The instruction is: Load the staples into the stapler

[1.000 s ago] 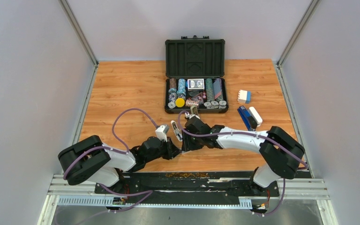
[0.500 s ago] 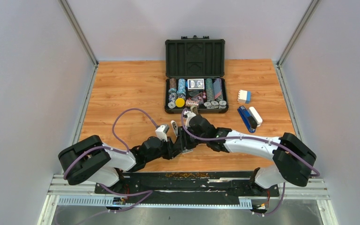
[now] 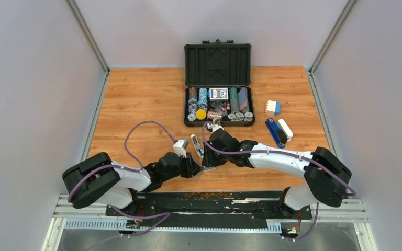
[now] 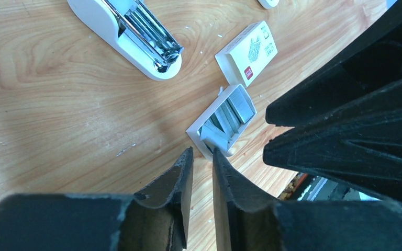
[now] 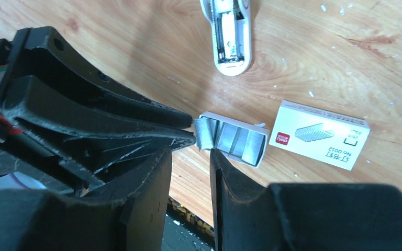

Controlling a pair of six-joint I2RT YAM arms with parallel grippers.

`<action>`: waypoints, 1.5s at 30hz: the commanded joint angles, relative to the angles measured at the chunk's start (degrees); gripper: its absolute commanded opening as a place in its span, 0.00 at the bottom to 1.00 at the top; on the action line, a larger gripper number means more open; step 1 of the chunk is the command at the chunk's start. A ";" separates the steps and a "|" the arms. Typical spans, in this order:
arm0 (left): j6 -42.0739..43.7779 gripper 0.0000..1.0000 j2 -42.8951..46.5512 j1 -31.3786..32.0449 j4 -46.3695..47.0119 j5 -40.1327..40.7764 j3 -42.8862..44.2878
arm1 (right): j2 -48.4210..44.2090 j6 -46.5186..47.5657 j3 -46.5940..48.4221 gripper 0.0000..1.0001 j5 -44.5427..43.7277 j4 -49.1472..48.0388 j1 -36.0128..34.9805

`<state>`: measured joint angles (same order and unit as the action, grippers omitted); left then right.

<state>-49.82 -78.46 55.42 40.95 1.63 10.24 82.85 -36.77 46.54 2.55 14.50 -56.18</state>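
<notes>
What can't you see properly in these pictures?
Top view: the left gripper and right gripper mostly cover the staple tray.
Right wrist view: the top edge cuts off the stapler.
Left wrist view: its own fingers hide whether the left gripper pinches the tray's end.
Left wrist view: the sleeve has print too small to read.

A robot test cell in a lab is what's on show here. A wood-grain tabletop (image 3: 136, 99) is boxed in on three sides by plain pale panels (image 3: 31, 78), held by aluminium corner posts (image 3: 88, 36). The left arm (image 3: 131, 178) and right arm (image 3: 277, 157) are bolted to a black base plate (image 3: 241, 210) on metal rails (image 3: 73, 206), with purple cable (image 3: 146, 122) looped along them. Unrelated props are laid out: an open poker-chip case (image 3: 218, 63), a dark blue stapler (image 3: 274, 130), a pale stapler (image 3: 197, 145).
</notes>
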 commanded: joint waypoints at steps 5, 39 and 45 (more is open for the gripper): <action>1.17 0.40 3.13 0.76 -3.97 2.34 3.43 | 0.85 1.80 2.73 0.33 -5.46 2.95 -0.90; -0.10 0.94 57.40 0.74 -56.95 27.68 1.21 | 20.22 13.56 25.58 0.33 -13.34 23.28 -7.41; 0.03 0.94 56.12 0.72 -55.71 26.77 1.08 | 21.40 13.90 26.22 0.31 -12.94 23.55 -7.37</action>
<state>-49.60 -21.89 55.92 -15.68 27.53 11.29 103.55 -23.86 70.37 -9.63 37.54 -63.24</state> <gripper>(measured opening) 0.939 0.322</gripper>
